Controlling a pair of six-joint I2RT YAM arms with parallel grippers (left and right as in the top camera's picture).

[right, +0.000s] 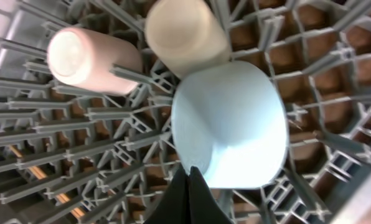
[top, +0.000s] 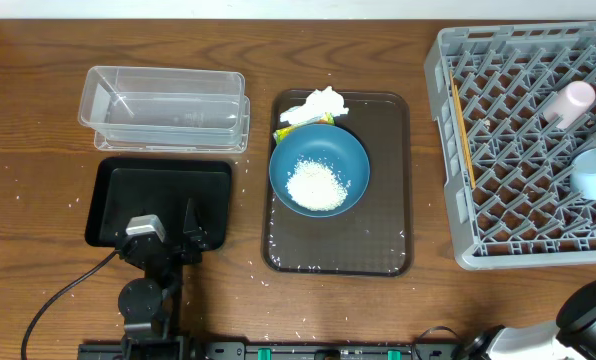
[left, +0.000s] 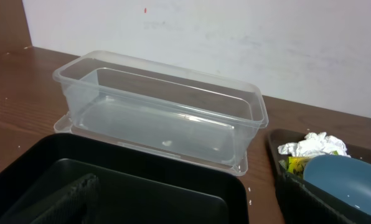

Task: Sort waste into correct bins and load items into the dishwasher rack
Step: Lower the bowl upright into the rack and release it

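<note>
The left gripper (top: 168, 224) is held wide open and empty over the shallow, matte black tray (top: 113, 200). Beyond its fingers, one clear, glossy, deep rectangular container (left: 173, 118) is seen. To its right, one round dark-blue bowl (top: 356, 150) heaped with white rice grains (top: 318, 185), one crumpled paper napkin (top: 323, 102) and one yellow-green wrapper (top: 300, 128), its print too small to be read, are carried on one brown serving tray (top: 388, 230).

The right gripper (right: 188, 186) is pinched shut on nothing above the grey plastic lattice rack (top: 448, 150). Just ahead of its tips, one smooth light-blue bowl (right: 232, 124), one pink cup (right: 89, 59) and one pale cup (right: 185, 34) are lodged. Thin wooden chopsticks (top: 462, 135) are laid along the rack's left edge.
</note>
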